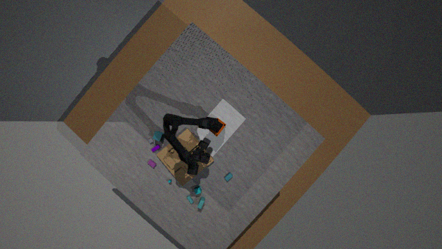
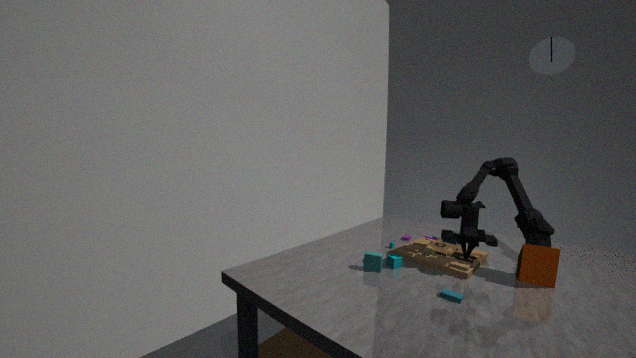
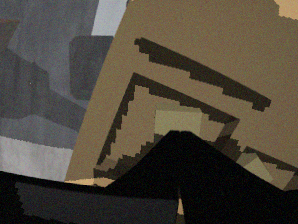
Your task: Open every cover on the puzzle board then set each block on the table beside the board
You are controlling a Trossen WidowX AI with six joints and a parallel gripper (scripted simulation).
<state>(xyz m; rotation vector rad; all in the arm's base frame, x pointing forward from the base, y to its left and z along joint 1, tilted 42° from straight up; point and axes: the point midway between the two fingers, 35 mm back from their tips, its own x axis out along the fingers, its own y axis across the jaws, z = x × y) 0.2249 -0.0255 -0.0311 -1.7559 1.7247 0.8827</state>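
The tan puzzle board (image 1: 187,136) (image 3: 225,30) lies under the arm, partly hidden by it in the top view. My gripper (image 2: 466,259) (image 3: 178,141) is shut and empty, its tips low over the board. In the wrist view a square well lies just beyond the tips, with a pale square patch (image 3: 177,119) inside; I cannot tell whether it is a block. A dark slot (image 3: 205,71) runs beside the well. Another well at the right shows a second pale patch (image 3: 256,167). Cover positions are hard to tell in shadow. A purple block (image 1: 156,148) and a magenta block (image 1: 151,163) lie off the board.
Several teal pieces lie around the board, including one (image 1: 228,177) (image 2: 452,295) apart from the others and one (image 1: 201,203) near two more. A larger teal piece (image 1: 158,135) is by the board's far corner. A white sheet (image 1: 232,119) and an orange box (image 2: 538,265) are near the arm's base.
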